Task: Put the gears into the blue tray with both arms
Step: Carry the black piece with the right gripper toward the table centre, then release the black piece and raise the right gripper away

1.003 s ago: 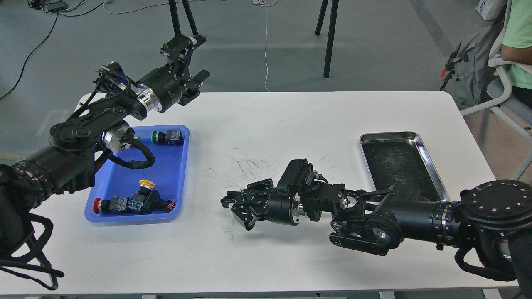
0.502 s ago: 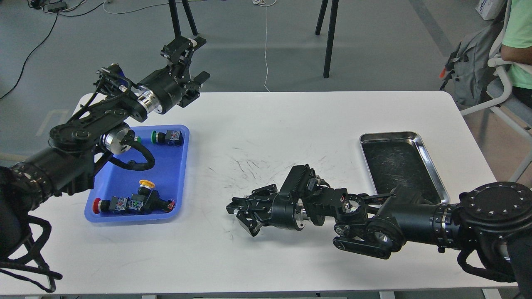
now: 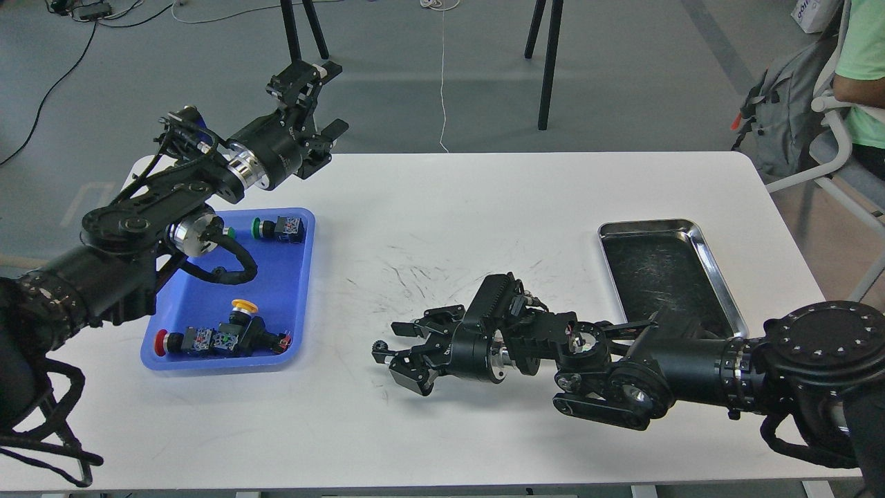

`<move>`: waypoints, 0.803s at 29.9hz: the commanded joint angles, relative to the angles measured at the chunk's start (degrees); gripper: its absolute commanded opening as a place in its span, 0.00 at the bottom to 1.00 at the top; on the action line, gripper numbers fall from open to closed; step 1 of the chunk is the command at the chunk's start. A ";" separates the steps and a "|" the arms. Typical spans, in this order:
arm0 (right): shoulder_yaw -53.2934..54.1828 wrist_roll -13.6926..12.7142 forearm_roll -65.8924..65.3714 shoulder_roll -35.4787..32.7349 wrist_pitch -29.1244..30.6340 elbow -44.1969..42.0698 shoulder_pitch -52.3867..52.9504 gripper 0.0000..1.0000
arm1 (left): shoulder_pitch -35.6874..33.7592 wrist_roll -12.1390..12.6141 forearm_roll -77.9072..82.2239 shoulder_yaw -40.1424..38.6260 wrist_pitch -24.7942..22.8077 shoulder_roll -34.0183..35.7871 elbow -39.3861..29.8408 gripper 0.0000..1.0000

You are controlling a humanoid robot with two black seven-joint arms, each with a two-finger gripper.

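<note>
A tiny dark toothed wheel, seemingly a gear (image 3: 377,346), shows at the tip of my right gripper (image 3: 387,349). That gripper lies low over the middle of the table, fingers pointing left. Its dark parts blend together, so I cannot tell whether the gear is pinched or just touching. The blue tray (image 3: 276,294) sits at the left and holds several colour-capped push-button switches (image 3: 220,339). My left gripper (image 3: 319,102) hangs high beyond the tray's far right corner, open with nothing between its fingers. The left forearm covers part of the tray.
A silver metal tray (image 3: 698,242) with a dark scratched bottom stands at the right, partly under my right arm. Stand legs (image 3: 550,66) rise behind the table. A seated person (image 3: 861,69) and a grey backpack (image 3: 781,111) are at the far right.
My right gripper turned at the wrist and sank slightly; its fingers look more spread and the small toothed wheel now shows at its tip. The left arm has barely moved.
</note>
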 commanded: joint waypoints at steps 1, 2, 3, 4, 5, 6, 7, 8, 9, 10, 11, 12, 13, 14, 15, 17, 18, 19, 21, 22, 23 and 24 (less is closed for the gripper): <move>0.05 0.00 0.12 -0.41 0.14 0.11 0.19 0.81 | 0.00 0.00 0.01 0.00 0.03 -0.10 -0.04 1.00; 0.31 0.00 0.21 -0.49 0.14 0.19 0.27 0.82 | 0.09 0.00 0.01 0.00 -0.05 -0.10 -0.04 1.00; 0.49 0.00 0.21 -0.67 0.14 0.19 0.36 0.83 | 0.09 0.00 0.01 0.09 0.03 -0.10 0.05 1.00; 0.66 0.00 0.29 -1.19 0.14 0.19 0.45 0.83 | 0.09 0.00 0.01 0.00 0.03 -0.10 0.05 1.00; 0.84 0.00 0.38 -1.63 0.23 0.19 0.62 0.83 | 0.09 0.00 0.01 0.09 -0.05 -0.10 0.05 1.00; 1.36 0.00 0.64 -2.07 0.23 0.19 1.15 0.83 | 0.09 0.00 0.01 0.09 -0.06 -0.10 0.05 1.00; 2.84 0.00 1.34 -2.43 0.40 0.11 1.59 0.84 | 0.00 0.00 0.01 0.09 -0.06 -0.10 0.05 1.00; 4.77 0.00 2.92 -2.69 0.67 0.19 1.85 0.84 | 0.09 0.00 0.01 0.09 -0.06 -0.10 0.05 1.00; 6.36 -0.09 4.93 -2.87 0.93 0.28 2.03 0.85 | 0.09 0.00 0.01 0.09 -0.06 -0.10 0.05 1.00; 7.85 -0.09 7.21 -3.04 1.37 0.28 2.29 0.85 | 0.00 0.00 0.01 0.09 -0.06 -0.10 0.05 1.00; 8.74 -0.09 9.07 -3.13 1.72 0.28 2.47 0.87 | 0.00 0.00 0.01 0.17 -0.06 -0.10 0.05 1.00; 9.44 -0.18 10.65 -3.31 1.81 0.28 2.91 0.87 | 0.00 0.00 0.01 0.26 -0.06 -0.19 0.05 1.00; 9.71 -0.35 11.71 -3.92 1.81 0.28 3.69 0.87 | 0.00 0.00 0.01 0.26 -0.06 -0.28 0.05 1.00; 10.06 -0.44 12.50 -4.79 1.81 0.28 4.57 0.88 | -0.09 0.00 0.01 0.26 -0.06 -0.36 0.05 1.00; 10.33 -0.62 13.21 -5.67 1.90 0.28 5.10 0.88 | -0.17 0.00 0.01 0.26 -0.06 -0.45 0.05 1.00; 11.20 -0.79 15.23 -6.65 2.25 0.54 5.81 0.88 | -0.26 0.00 0.01 0.26 0.03 -0.54 0.05 1.00; 12.25 -0.88 16.80 -6.91 3.12 0.89 6.25 0.88 | -0.26 0.00 0.01 0.26 0.03 -0.54 0.05 1.00; 13.05 -1.14 18.38 -7.26 4.09 1.07 6.51 0.88 | -0.35 0.00 0.09 0.35 0.03 -0.54 0.05 1.00; 15.15 -2.02 22.95 -9.36 6.54 1.25 6.95 0.88 | -0.35 0.00 0.09 0.35 0.03 -0.63 0.05 1.00; 15.69 -2.28 25.15 -10.42 7.34 1.25 7.22 0.88 | -0.35 0.00 0.09 0.35 0.03 -0.63 0.05 1.00; 16.39 -2.46 27.34 -11.47 8.22 1.25 7.83 0.88 | -0.35 0.00 0.18 0.35 0.03 -0.63 0.05 1.00; 16.74 -2.46 29.19 -12.18 8.75 1.34 8.36 0.88 | -0.35 0.00 0.18 0.44 0.03 -0.63 0.05 1.00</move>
